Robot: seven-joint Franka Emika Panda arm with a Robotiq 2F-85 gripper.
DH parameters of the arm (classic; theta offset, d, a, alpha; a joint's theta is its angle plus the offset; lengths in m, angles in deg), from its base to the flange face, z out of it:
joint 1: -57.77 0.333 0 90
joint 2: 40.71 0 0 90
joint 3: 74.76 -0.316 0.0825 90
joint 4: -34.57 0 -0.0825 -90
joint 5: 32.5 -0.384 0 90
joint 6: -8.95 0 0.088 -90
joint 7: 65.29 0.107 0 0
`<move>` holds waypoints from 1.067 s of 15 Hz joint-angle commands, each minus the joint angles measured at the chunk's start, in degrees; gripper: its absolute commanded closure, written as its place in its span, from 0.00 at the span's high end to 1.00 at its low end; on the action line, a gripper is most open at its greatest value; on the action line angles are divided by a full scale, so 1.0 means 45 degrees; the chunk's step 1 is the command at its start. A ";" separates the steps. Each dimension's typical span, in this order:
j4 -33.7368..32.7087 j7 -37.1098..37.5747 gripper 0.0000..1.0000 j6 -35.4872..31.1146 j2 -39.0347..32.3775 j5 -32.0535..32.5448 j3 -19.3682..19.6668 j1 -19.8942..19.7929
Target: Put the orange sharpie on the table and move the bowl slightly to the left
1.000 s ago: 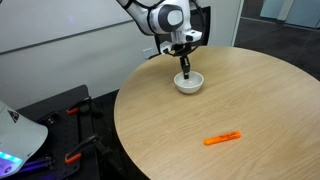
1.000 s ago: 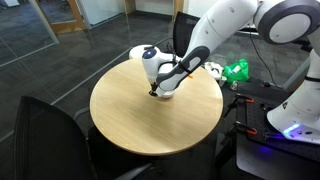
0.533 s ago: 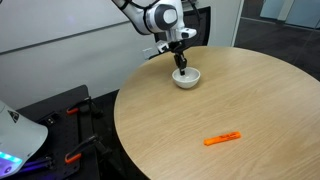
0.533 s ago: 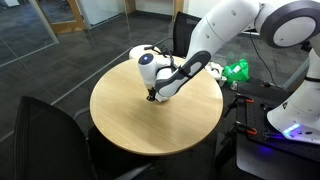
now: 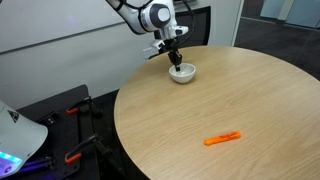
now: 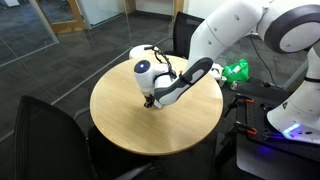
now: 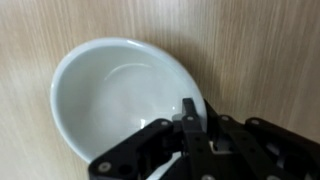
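We see the arm (image 5: 135, 12) bent down over the table (image 5: 200, 110), gripper (image 5: 177, 63) pointing downward, its fingers (image 7: 188, 112) pinched on the rim of the bowl (image 5: 183, 73). The orange sharpie (image 5: 222, 139) lies flat on the tabletop, well apart from them.

Looks like an office meeting room turned robot lab: round wood-grain table (image 6: 125, 128) with black office chairs (image 6: 42, 140) drawn up beside it, glass partition walls (image 6: 40, 25) above a dark floor (image 6: 85, 60), plain white wall (image 5: 60, 30), and a big white robot arm (image 6: 240, 30) mounted by a black equipment stand (image 6: 255, 128)
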 commanded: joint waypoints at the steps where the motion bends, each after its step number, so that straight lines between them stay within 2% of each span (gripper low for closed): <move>1: -0.0175 -0.0081 0.03 0.0420 0.0071 0.0365 0.0169 0.0272; 3: -0.0054 0.0070 0.08 0.0384 0.0186 0.0458 0.0277 0.0360; 6: 0.0034 0.0202 0.23 0.0406 0.0304 0.0563 0.0425 0.0430; 8: 0.0042 0.0238 0.28 0.0400 0.0346 0.0609 0.0511 0.0464; 10: 0.0081 0.0244 0.42 0.0404 0.0424 0.0645 0.0566 0.0487; 11: 0.0111 0.0248 0.41 0.0402 0.0470 0.0669 0.0596 0.0508; 14: 0.0224 0.0220 0.63 0.0320 0.0648 0.0688 0.0577 0.0503; 15: 0.0276 0.0247 0.66 0.0285 0.0717 0.0692 0.0579 0.0516; 16: 0.0357 0.0239 0.77 0.0235 0.0814 0.0701 0.0568 0.0520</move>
